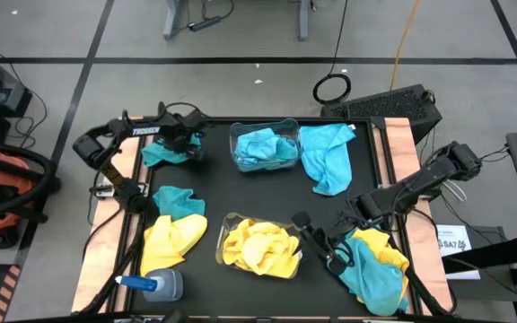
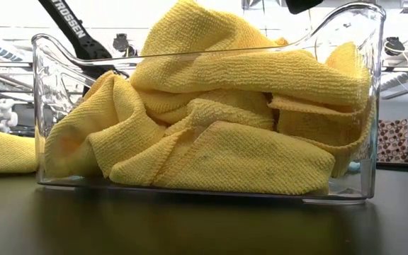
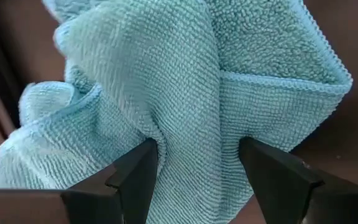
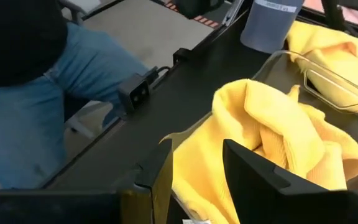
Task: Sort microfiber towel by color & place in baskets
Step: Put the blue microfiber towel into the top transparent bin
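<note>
Left gripper (image 3: 194, 165) reaches for a turquoise towel (image 1: 162, 154) left of the blue basket (image 1: 265, 148); lift clear before carrying over. Right gripper (image 4: 194, 177), beside the yellow basket (image 1: 225, 235), holds nothing.

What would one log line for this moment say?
left gripper: part open at blue towel | right gripper: part open, empty, by yellow basket

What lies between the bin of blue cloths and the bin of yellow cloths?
In the high view, only bare black table lies between the blue-cloth bin and the yellow-cloth bin.
</note>
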Motion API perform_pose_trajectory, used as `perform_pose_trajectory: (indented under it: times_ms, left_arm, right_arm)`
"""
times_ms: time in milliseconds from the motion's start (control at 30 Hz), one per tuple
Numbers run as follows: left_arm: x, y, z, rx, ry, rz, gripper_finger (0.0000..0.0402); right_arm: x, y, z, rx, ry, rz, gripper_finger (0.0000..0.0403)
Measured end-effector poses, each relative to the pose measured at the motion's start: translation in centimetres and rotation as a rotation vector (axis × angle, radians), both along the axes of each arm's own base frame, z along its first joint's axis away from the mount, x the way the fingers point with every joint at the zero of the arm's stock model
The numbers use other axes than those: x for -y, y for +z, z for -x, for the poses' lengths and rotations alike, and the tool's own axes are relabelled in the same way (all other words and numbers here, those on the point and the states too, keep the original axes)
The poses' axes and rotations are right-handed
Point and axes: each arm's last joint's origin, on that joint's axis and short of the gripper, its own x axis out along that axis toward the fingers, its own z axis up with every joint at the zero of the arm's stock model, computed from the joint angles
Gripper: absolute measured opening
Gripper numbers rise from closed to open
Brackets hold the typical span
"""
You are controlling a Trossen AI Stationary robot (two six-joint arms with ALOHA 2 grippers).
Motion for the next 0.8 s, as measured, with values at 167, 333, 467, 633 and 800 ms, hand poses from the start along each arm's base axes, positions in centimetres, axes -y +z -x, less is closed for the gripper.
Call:
perform_pose_trajectory:
  times_ms: [167,333,467,633,800]
  left_arm:
    - [-0.1,-0.2,-0.1,0.027,-0.029,0.021,0.0213]
    - [-0.1,-0.2,-0.3,0.065,-0.083,0.049,0.0102]
    - [0.1,-0.2,-0.5,0.088,-0.137,0.071,0.0015]
    - [0.6,0.7,-1.2,0.094,-0.205,0.047,0.0007]
    - [1.8,4.0,-2.2,0.198,-0.279,-0.04,0.0004]
  right_arm:
    - [-0.4,-0.1,0.2,0.003,-0.011,0.021,0.0132]
    - [-0.4,-0.1,0.2,0.005,-0.009,0.025,0.0132]
    - [-0.4,-0.1,0.2,0.007,-0.008,0.026,0.0132]
    - [-0.4,0.0,0.2,0.015,-0.027,0.034,0.0132]
    - [-0.1,0.0,0.0,0.038,-0.112,0.082,0.0132]
